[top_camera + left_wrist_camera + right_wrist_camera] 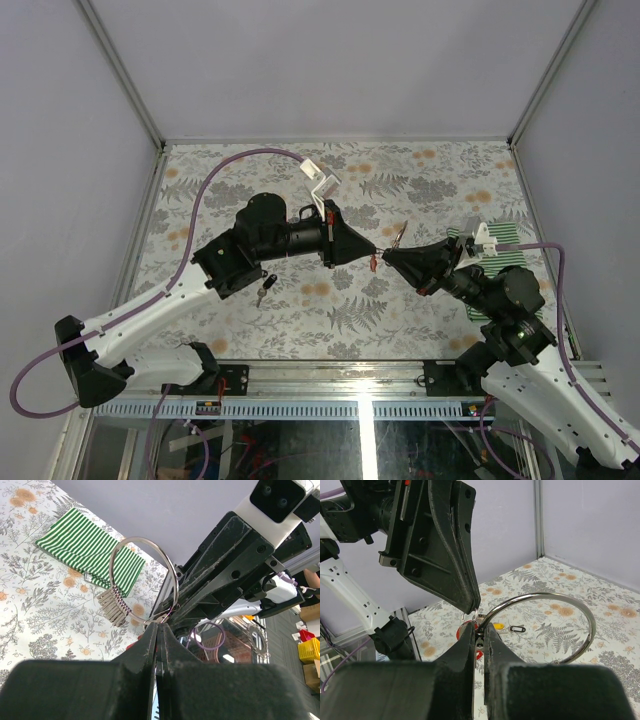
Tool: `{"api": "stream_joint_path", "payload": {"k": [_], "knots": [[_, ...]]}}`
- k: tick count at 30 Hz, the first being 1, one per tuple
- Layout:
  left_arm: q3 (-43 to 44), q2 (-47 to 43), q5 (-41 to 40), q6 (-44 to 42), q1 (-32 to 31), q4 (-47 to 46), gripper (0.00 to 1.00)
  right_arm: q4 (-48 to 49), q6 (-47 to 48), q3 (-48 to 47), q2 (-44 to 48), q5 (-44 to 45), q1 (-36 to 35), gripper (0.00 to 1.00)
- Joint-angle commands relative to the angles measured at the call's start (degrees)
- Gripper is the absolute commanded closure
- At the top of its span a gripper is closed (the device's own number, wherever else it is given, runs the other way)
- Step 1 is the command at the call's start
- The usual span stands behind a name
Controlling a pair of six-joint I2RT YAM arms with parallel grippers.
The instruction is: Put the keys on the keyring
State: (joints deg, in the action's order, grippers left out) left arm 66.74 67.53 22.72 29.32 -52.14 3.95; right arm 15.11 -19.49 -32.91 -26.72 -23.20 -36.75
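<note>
The keyring (400,232) is a thin silver ring held in the air between both arms. My right gripper (387,256) is shut on its lower end; in the right wrist view (480,626) the ring (545,595) arcs up to the right. My left gripper (375,250) is shut tip to tip against it, pinching the small loop of the red-tagged key (462,631), which hangs below. In the left wrist view (159,626) the ring (142,538) carries several plain metal keys (112,607). A black-tagged key (265,287) and a yellow-tagged key (499,627) lie on the table.
A green striped cloth (492,238) lies at the right side of the floral table, under the right arm; it also shows in the left wrist view (90,545). Grey walls enclose the table on three sides. A purple cable (240,158) loops over the left arm.
</note>
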Motion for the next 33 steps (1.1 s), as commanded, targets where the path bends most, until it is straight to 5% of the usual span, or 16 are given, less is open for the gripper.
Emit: {"api": "stream_joint_path", "payload": {"k": [1,33], "knots": [[0.29,-0.60,-2.51,-0.75,-0.27,-0.93,1.00,3.02,-0.19,-1.10,0.95,-0.28,-0.43,1.00],[0.50,0.15,-7.00,-3.28,-0.33,3.69,1.00,-2.31,-5.26,-4.47,0.41,4.90,-0.43,1.00]]}}
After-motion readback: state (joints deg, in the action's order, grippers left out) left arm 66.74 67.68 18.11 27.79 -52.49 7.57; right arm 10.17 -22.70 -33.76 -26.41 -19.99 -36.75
